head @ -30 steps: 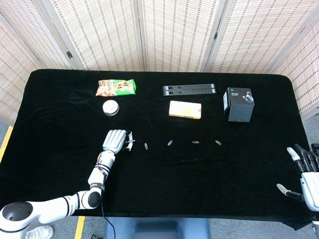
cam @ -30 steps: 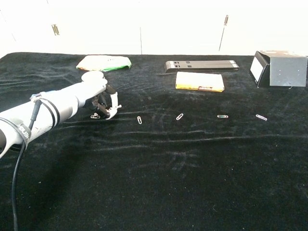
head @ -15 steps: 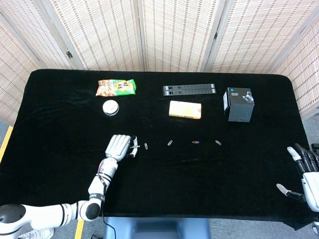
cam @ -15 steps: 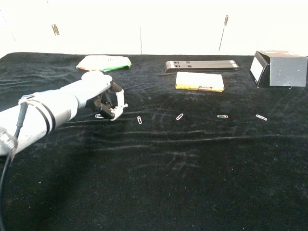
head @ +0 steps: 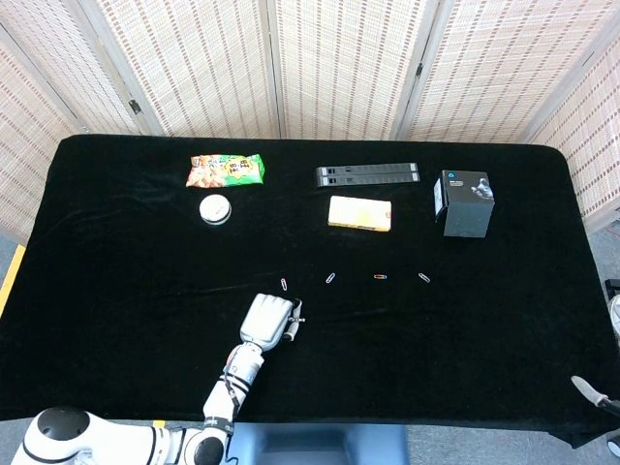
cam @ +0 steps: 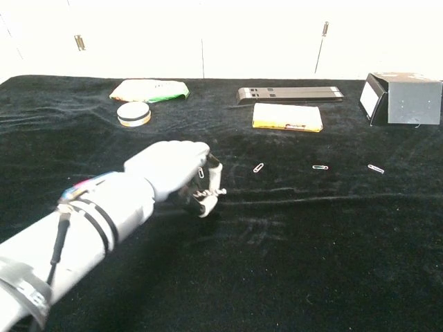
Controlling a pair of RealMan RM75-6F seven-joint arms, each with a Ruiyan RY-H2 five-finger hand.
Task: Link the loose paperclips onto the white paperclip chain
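Chest view puts the left hand [cam: 173,174] nearest, its grey forearm running in from 7 o'clock over the black table [cam: 291,263]. The fingers are curled in, and their tips pinch a short pale string of wire, the white paperclip chain [cam: 212,193], low over the cloth at the hand's 4 o'clock. In the head view the same hand sits near the front middle of the table, with a bit of the chain [head: 296,316] showing at its 2 o'clock.

Only a sliver of the right hand [head: 590,388] shows, at the head view's 4 o'clock edge; I cannot tell whether it is spread or clenched.

Just beyond the left hand lies a row of loose paperclips running left to right. The first paperclip [cam: 201,173] is right at the fingers in the chest view, partly hidden by them; from the head it lies just off the hand at 12 o'clock [head: 284,284]. Next to the right come the second paperclip [cam: 258,167], the coloured paperclip [cam: 319,167] and the fourth paperclip [cam: 376,169], each well apart from its neighbour.

Further back, at the hand's 11 o'clock, stands a round tin [cam: 133,114], and behind it lies a snack bag [cam: 149,90]. At 1 o'clock lies a yellow box [cam: 287,116], with a long black bar [cam: 289,94] beyond it. At the far right stands a black box [cam: 403,99]. Folding screens [head: 339,68] close the back.
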